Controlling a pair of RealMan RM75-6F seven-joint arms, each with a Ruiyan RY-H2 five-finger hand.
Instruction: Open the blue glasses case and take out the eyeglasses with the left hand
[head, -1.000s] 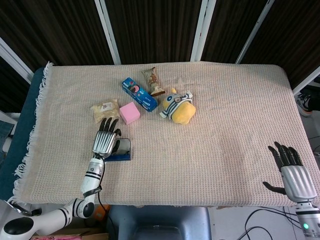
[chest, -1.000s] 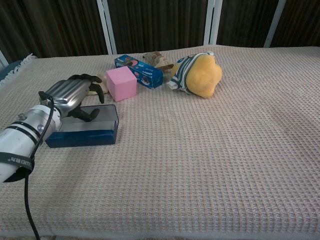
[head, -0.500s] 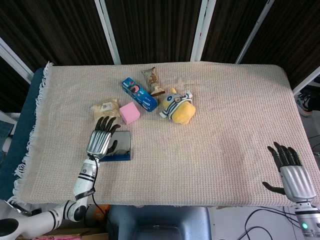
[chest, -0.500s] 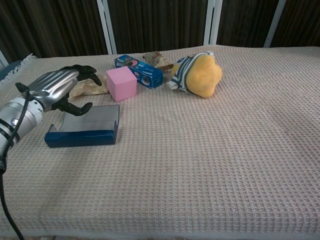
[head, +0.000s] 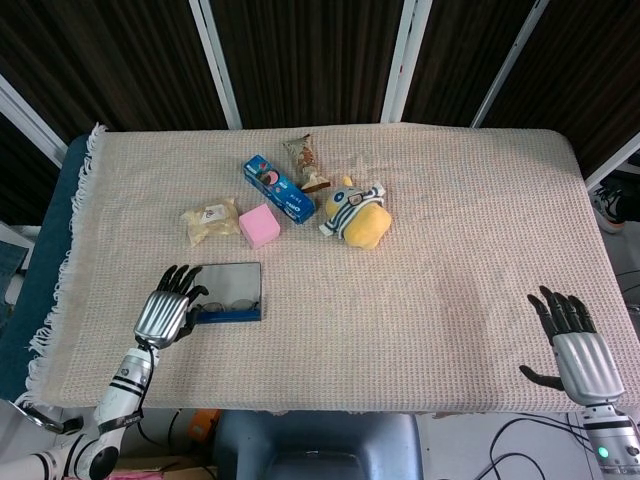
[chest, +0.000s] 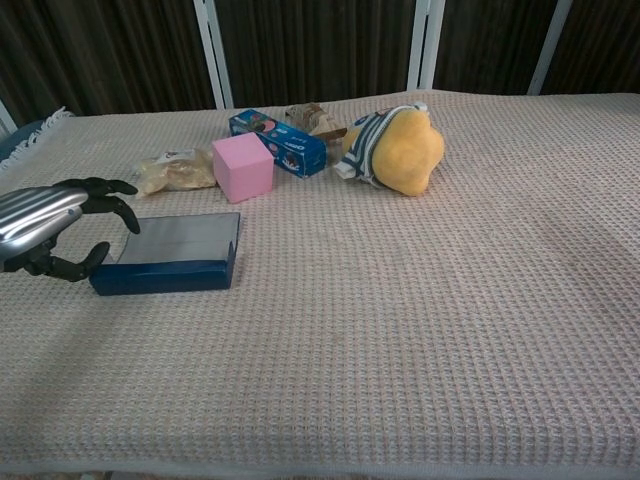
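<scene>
- Blue glasses case (head: 228, 295), a flat box with a shiny grey inside, lies open near the left front of the tabletop (head: 430, 260), which has a tan woven cloth on it.
- Thin dark eyeglasses (head: 228, 301) lie inside the case, seen from the head view.
- Left robot hand (head: 165, 313) is just beside the left end of the case, fingers spread and a little curled. It holds nothing. I cannot tell if a fingertip touches the case.
- Right robot hand (head: 575, 352) hovers over the right front edge, fingers apart, holding nothing.
- Behind the case sit a pink cube (head: 259, 226), a crinkly snack bag (head: 209, 219), a blue cookie box (head: 277, 188) and a yellow plush toy (head: 358, 213).
</scene>
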